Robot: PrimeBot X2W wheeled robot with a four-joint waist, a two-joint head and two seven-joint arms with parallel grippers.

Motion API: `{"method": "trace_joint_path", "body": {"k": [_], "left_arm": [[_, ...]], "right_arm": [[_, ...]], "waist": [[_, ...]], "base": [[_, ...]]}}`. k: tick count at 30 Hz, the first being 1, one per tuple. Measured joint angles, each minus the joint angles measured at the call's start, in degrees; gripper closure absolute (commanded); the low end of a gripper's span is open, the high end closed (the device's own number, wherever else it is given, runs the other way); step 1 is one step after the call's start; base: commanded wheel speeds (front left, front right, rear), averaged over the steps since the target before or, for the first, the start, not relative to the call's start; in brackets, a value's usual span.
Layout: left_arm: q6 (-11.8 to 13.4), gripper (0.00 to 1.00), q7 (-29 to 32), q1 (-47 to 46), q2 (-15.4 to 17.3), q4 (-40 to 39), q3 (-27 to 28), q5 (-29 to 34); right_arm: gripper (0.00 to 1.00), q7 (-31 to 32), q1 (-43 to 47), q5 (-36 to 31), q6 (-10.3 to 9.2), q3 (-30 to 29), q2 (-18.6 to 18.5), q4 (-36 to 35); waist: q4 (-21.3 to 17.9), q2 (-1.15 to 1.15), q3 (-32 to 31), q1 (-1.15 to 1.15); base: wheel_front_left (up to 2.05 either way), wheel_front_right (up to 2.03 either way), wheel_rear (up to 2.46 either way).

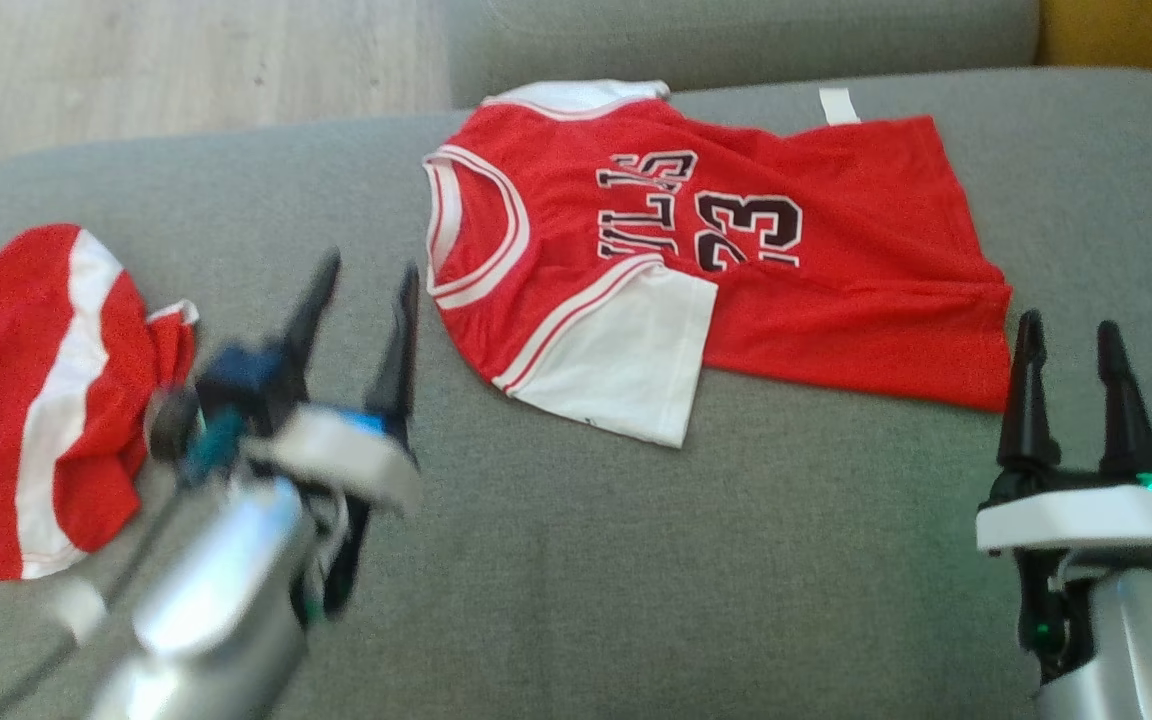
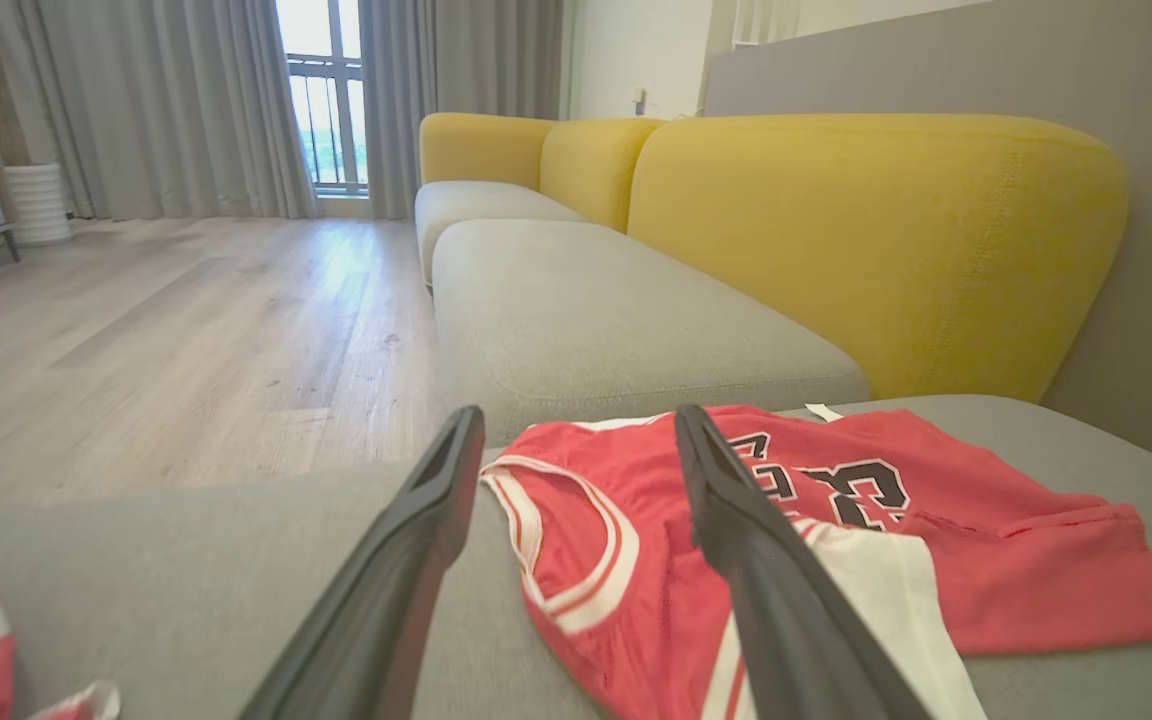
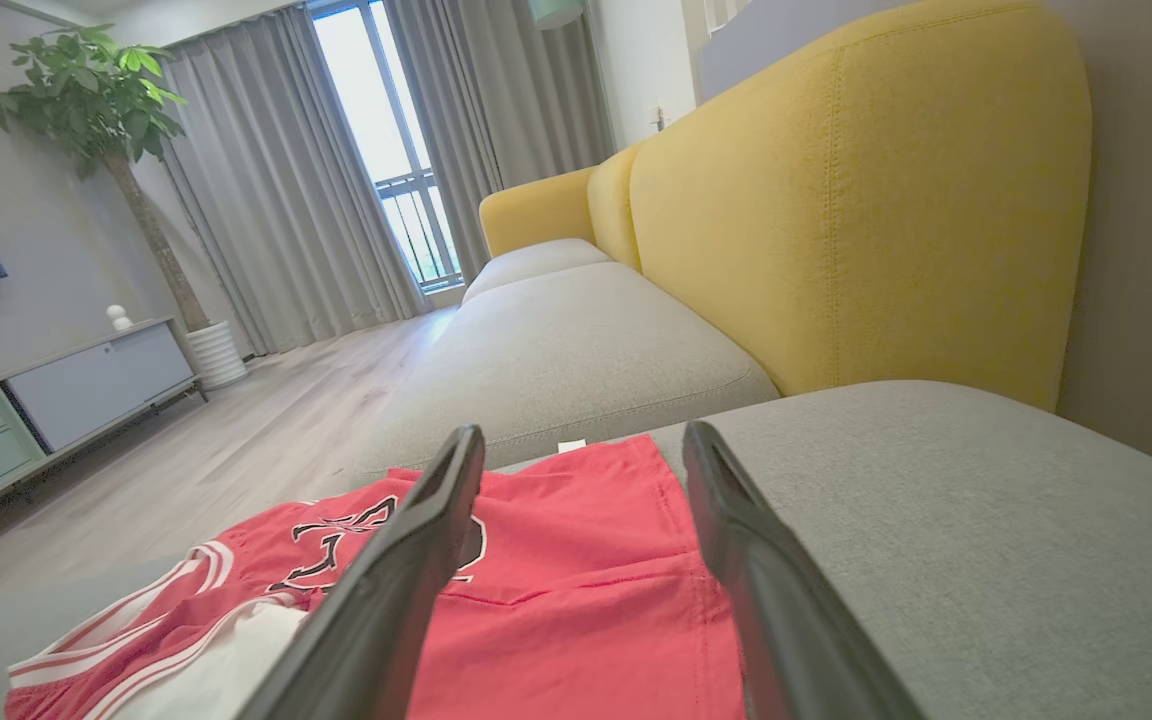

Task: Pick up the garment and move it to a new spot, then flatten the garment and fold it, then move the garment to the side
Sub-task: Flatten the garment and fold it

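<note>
A red jersey with white sleeves and the number 23, the garment [image 1: 716,260], lies spread on the grey sofa seat [image 1: 586,560], collar to the left, one white sleeve folded over its front. The left wrist view looks across its collar end [image 2: 636,560], the right wrist view across its hem end [image 3: 576,600]. My left gripper [image 1: 366,275] hovers open just left of the collar, blurred, nothing between its fingers. Open too, my right gripper [image 1: 1066,335] stands by the jersey's lower right hem corner, apart from the cloth.
A second red and white garment [image 1: 36,400] lies bunched at the seat's left edge, beside my left arm. Yellow backrest cushions [image 2: 876,250] rise behind the sofa. Wooden floor [image 2: 166,340] lies beyond the seat's far edge.
</note>
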Motion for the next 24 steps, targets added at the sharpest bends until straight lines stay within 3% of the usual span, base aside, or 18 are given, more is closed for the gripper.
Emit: {"method": "trace_joint_path", "body": {"k": [6,15,19,24], "left_arm": [[3.04,0.00,0.00,12.24,-0.22,-7.27,2.93,1.98],[2.83,0.00,0.00,14.57,-1.58,-9.38,4.70,4.42],[0.79,0.00,0.81,14.14,-2.35,-8.57,2.70,4.58],[-4.13,0.00,3.26,10.70,-3.09,-7.17,-3.85,8.54]], "right_arm": [[0.00,0.00,2.50,-0.19,0.00,0.31,0.03,-0.46],[0.00,0.00,2.60,-0.19,0.00,0.23,0.03,-0.55],[0.00,0.00,2.43,-0.18,0.00,0.15,0.03,-0.64],[0.00,0.00,2.20,-0.18,0.00,0.42,0.03,-0.59]], "waist": [[1.21,0.00,-1.99,0.00],[0.75,0.00,-1.28,0.02],[0.04,0.00,-0.47,0.02],[-0.97,0.00,0.72,0.02]], "base": [[0.00,0.00,0.00],[0.00,0.00,0.00],[0.00,0.00,0.00],[0.00,0.00,0.00]]}}
